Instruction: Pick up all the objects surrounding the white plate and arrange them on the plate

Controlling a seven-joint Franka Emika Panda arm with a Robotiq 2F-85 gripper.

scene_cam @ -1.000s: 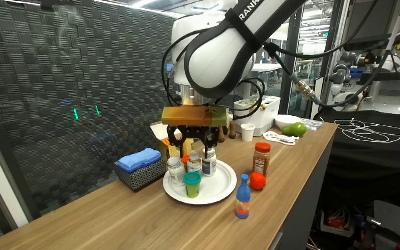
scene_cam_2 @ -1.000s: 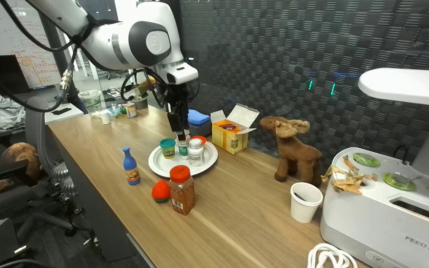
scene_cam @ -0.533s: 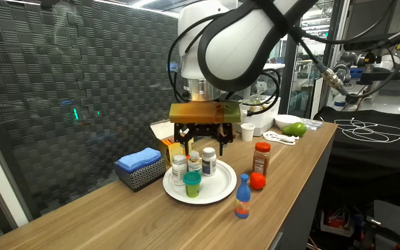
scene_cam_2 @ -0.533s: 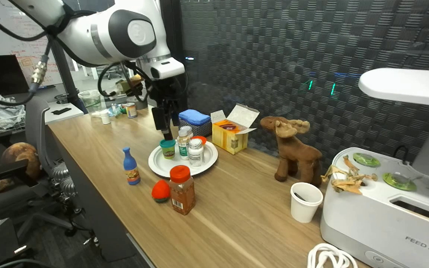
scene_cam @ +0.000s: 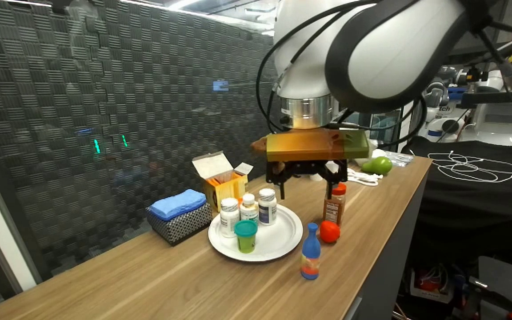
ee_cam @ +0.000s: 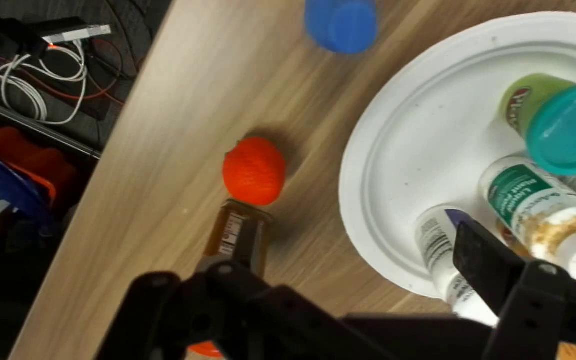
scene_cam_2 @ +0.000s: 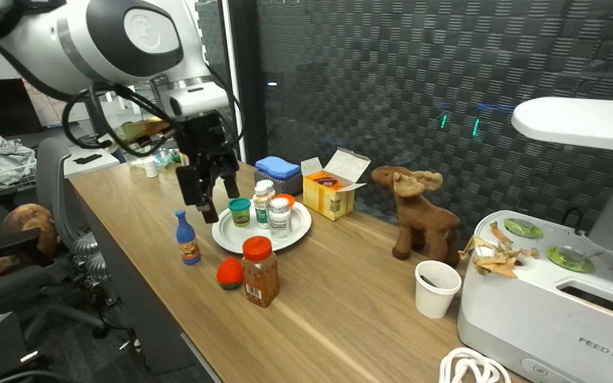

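The white plate holds three white bottles, left, middle with green label and right with dark label. It also holds a green tub with teal lid and, mostly hidden, an orange-red-lidded thing. Off the plate stand a blue bottle, a round red object and a red-lidded brown jar. My gripper is open and empty, above the table between plate and jar. In the wrist view one finger overlaps the dark-label bottle, the other overlaps the jar.
A box with blue cloth and an open yellow carton stand behind the plate. A plush moose, a paper cup and a white planter stand further along. The table's front edge runs beside the jar.
My gripper has opened wider, risen off the bottles and moved across the plate toward the brown jar. The left white bottle went from tilted to upright.
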